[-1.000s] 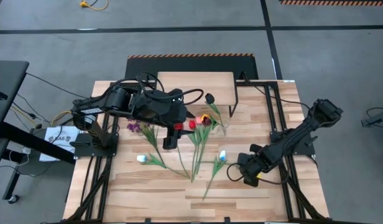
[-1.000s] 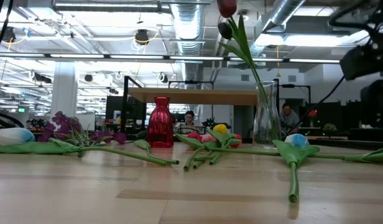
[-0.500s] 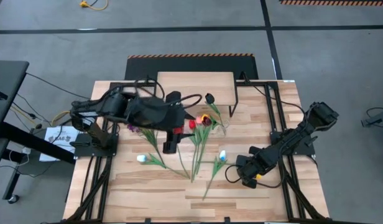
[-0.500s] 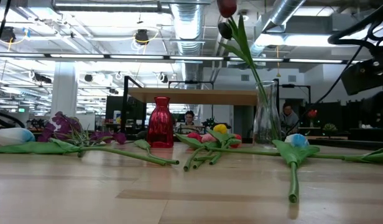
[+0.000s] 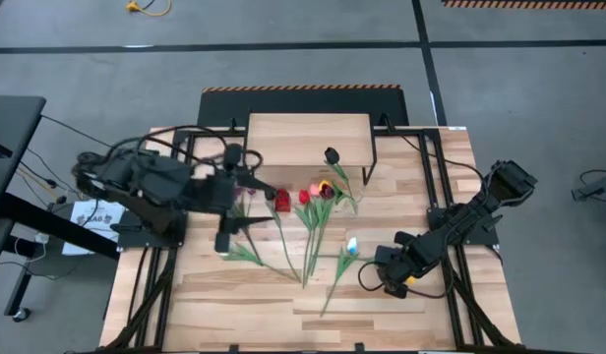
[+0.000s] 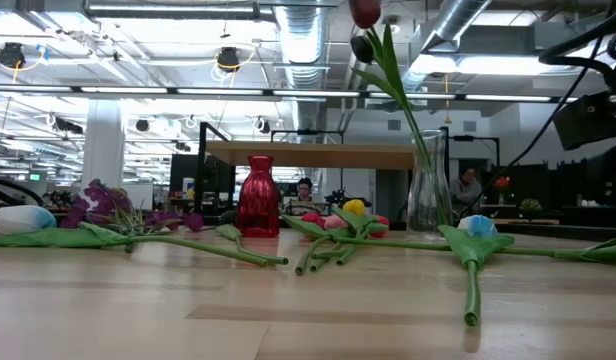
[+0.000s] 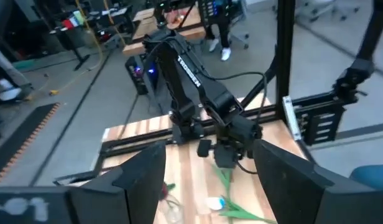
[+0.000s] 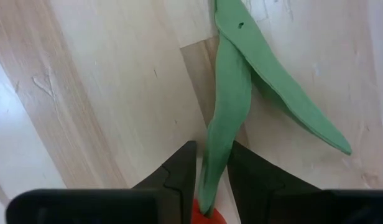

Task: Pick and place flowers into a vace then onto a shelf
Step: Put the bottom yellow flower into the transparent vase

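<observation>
We see the right tool (image 8: 211, 171) low on the surface (image 5: 382, 315), straddling a green tulip stem (image 8: 229, 112). The left tool (image 5: 224, 239) hangs spread above the loose flowers (image 5: 313, 211); the shelf (image 5: 308, 138) stands behind.

red vase (image 6: 257, 196) upright | glass vase (image 6: 428, 184) holds tulips (image 6: 365, 12) | loose flowers (image 6: 128, 226) on table (image 6: 288, 310)

One camera hangs overhead, looking straight down. One sits at tabletop level, facing the room. Both catch the red vase (image 5: 280, 200) (image 6: 257, 196). Wrist cameras: left faces the right arm (image 7: 198, 81), right hugs the table (image 8: 104, 81).
</observation>
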Motion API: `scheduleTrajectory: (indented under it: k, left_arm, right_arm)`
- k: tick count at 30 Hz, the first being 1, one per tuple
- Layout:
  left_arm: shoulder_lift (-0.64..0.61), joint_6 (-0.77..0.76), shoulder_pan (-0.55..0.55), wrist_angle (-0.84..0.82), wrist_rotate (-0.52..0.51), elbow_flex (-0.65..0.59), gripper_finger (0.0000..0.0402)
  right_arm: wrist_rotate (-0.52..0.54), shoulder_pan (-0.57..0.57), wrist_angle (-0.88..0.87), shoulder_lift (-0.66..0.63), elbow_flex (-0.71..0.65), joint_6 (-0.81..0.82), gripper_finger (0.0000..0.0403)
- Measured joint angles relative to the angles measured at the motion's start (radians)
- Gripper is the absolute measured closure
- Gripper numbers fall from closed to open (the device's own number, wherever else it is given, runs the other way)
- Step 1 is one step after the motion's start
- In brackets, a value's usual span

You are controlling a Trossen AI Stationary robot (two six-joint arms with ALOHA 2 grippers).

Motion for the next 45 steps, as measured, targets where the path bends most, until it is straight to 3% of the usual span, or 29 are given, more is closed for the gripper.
scheduleTrajectory:
  k: [5,10,14,17,20,26,38,45]
  left_arm:
    - [-0.244,-0.033,0.071,0.281,0.124,-0.465,0.0168]
    - [-0.492,-0.061,0.094,0.583,0.138,-0.899,0.0168]
    - [-0.637,-0.093,0.091,0.779,0.209,-1.138,0.0168]
    - [-0.703,-0.12,0.087,0.905,0.295,-1.253,0.0168]
    - [-0.732,-0.125,0.087,0.968,0.352,-1.322,0.0168]
    - [-0.717,-0.153,0.087,0.979,0.417,-1.347,0.0168]
    - [-0.647,-0.153,0.087,1.057,0.401,-1.347,0.0168]
    - [-0.647,-0.164,0.087,1.08,0.421,-1.347,0.0168]
  right_arm:
    - [-0.001,0.004,0.001,0.0,0.0,0.013,0.0321]
    - [-0.005,0.004,0.001,0.0,0.002,0.013,0.0321]
    - [-0.007,0.004,0.001,0.0,0.002,0.013,0.0333]
    - [-0.009,0.004,0.007,0.001,0.002,0.013,0.0365]
    - [-0.002,0.004,0.012,0.001,0.003,0.02,0.0394]
    - [0.009,0.004,-0.048,0.008,0.044,0.016,0.0398]
    - [0.177,0.003,-0.572,0.004,0.338,0.028,0.0401]
    - [0.265,0.023,-0.691,0.003,0.504,-0.014,0.0402]
